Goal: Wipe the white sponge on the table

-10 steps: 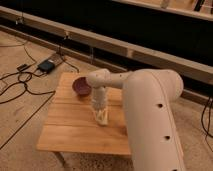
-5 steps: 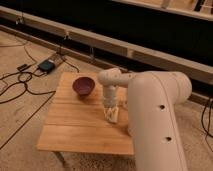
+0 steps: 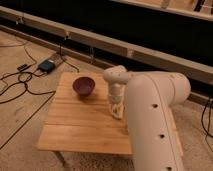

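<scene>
**Open plank on the left, the arm walls off the right**

The table (image 3: 75, 130) shows bare wood across the lower left and centre of the frame, with room enough for a pass. The purple bowl (image 3: 84, 86) stands near the upper edge, just left of the gripper (image 3: 116, 102). The gripper is low over the right part of the top, with the white sponge (image 3: 117, 112) at its tip. The robot's bulky white arm (image 3: 150, 115) fills the right side (nothing gets by there). Cables (image 3: 20, 82) sprawl over the floor at the left, off the table.
</scene>
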`<state>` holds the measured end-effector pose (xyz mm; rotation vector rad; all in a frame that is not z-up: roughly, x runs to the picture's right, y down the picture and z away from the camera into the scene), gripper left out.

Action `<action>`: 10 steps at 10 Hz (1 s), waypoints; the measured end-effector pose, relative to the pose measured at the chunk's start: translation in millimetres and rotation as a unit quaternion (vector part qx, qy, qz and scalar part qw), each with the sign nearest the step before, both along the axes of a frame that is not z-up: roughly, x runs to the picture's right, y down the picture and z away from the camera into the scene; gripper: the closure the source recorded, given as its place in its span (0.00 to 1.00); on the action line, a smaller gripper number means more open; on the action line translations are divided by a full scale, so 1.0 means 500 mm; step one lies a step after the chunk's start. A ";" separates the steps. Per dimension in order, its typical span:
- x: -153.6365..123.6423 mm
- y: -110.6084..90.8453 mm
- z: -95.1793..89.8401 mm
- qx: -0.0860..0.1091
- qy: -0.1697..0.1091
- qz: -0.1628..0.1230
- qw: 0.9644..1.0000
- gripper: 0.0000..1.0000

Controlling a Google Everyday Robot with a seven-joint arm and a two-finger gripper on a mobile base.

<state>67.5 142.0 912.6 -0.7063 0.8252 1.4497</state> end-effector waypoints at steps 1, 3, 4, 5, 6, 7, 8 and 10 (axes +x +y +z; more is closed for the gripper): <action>-0.018 -0.012 0.013 0.005 -0.009 -0.008 1.000 1.00; -0.070 -0.035 0.031 0.016 -0.032 -0.026 0.999 1.00; -0.091 -0.042 0.035 0.019 -0.041 -0.031 0.998 1.00; -0.121 -0.051 0.039 0.023 -0.055 -0.035 0.998 1.00; -0.142 -0.058 0.041 0.025 -0.065 -0.038 0.997 1.00; -0.164 -0.063 0.041 0.027 -0.075 -0.041 0.996 1.00; -0.185 -0.068 0.040 0.029 -0.086 -0.043 0.995 1.00; -0.227 -0.066 0.035 0.027 -0.108 -0.047 0.993 1.00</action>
